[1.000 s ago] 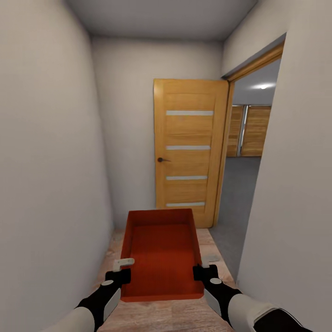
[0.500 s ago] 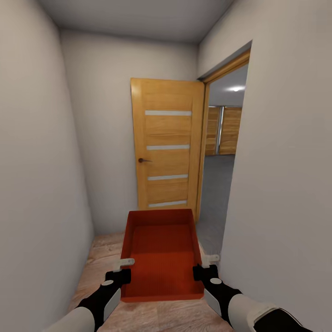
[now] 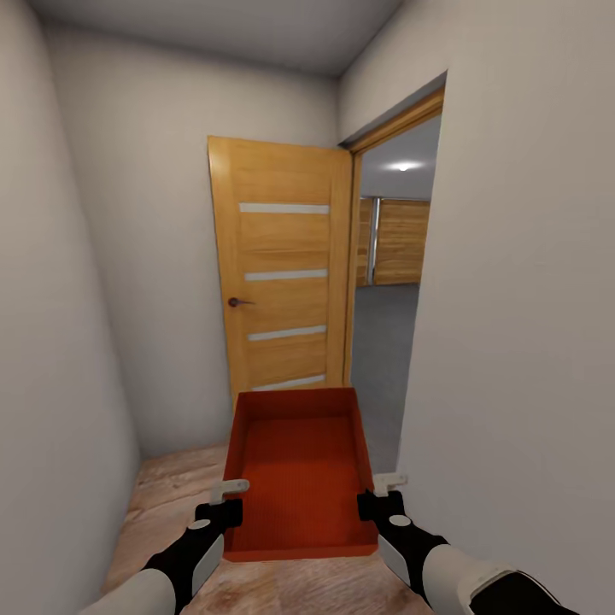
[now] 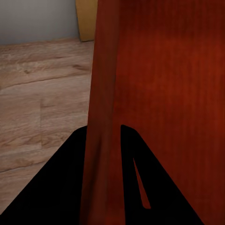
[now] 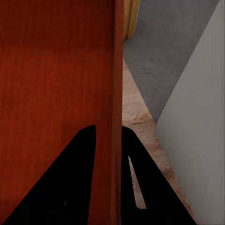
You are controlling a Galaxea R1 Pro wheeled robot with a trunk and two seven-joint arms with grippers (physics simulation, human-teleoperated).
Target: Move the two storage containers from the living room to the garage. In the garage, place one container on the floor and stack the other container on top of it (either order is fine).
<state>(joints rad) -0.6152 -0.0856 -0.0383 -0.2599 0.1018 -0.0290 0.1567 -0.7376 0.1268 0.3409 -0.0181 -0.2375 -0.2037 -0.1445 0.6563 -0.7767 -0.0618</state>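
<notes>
Your fingers are clamped on plastic at both sides: in the left wrist view the two dark fingers (image 4: 70, 178) straddle the thin near-corner wall of the storage container (image 3: 299, 470), one inside and one outside, and the right wrist view shows the right fingers (image 5: 136, 178) pinching the opposite wall the same way. From the head camera the left gripper (image 3: 224, 504) and right gripper (image 3: 377, 500) sit at the tub's two near corners, a mirrored grip that looks chosen to keep the open tray level and centred ahead of the trunk while you drive. One orange-red container is carried, held clear above the pale wood-plank floor (image 3: 171, 487) of a narrow white-walled hallway; it looks empty, ribbed floor bare. The second container is not accounted for here. Counted: two grippers, one container, one honey-coloured door (image 3: 282, 273) swung open against the far wall, one doorway (image 3: 389, 299) just to its right. Through that opening lies the garage, judging by the grey concrete floor (image 3: 380, 342) and the wall of horizontal wooden planks (image 3: 401, 243) beyond, though the distant strip is too small to say what else stands in there. The tub's far edge points roughly at the door rather than the gap, so you will likely need to turn right, minding the white wall (image 3: 521, 299) close by the right arm.
</notes>
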